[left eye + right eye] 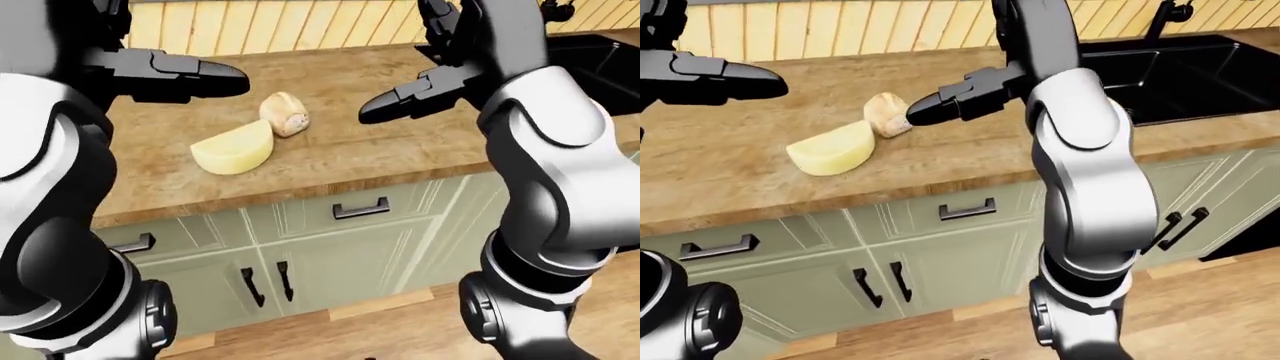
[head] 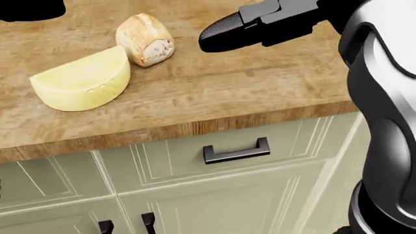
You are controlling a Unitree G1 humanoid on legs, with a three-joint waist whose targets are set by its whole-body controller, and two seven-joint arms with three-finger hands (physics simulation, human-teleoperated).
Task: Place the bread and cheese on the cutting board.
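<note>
On the near edge: green cabinet fronts (image 2: 214, 190) with black drawer pulls (image 2: 235, 151) hang under the wooden counter (image 2: 214, 97), whose lip runs across the bottom half of the head view.
Cheese: a pale yellow half-round wedge (image 2: 83, 80) lies on the counter close to its near edge, at the left of the head view, cut face turned toward the bread.
Bread: a small crusty roll (image 2: 146, 39) sits just above and to the right of the cheese in the head view, so close that I cannot tell whether the two touch.
Right hand: it (image 2: 224, 30) hovers above the counter to the right of the bread, apart from it, fingers stretched out flat and holding nothing.
Left hand: it (image 1: 205, 75) hangs over the counter to the upper left of the food in the left-eye view, likewise extended and holding nothing; only a dark corner of it shows in the head view.
Farther off: a black sink (image 1: 1170, 71) is set into the counter at the right of the right-eye view, with a yellow slatted wall (image 1: 840, 26) along the top.
Cutting board: not visible in any view, so its place cannot be told.
Step in hand: judged as the approach before the first grasp, with neither item lifted yet and both hands poised on either side of the food.
Next move: likely the right hand must drop and slide left to the bread, fingers closing round it without nudging the cheese toward the edge; the board then has to be found before anything can be set down.
</note>
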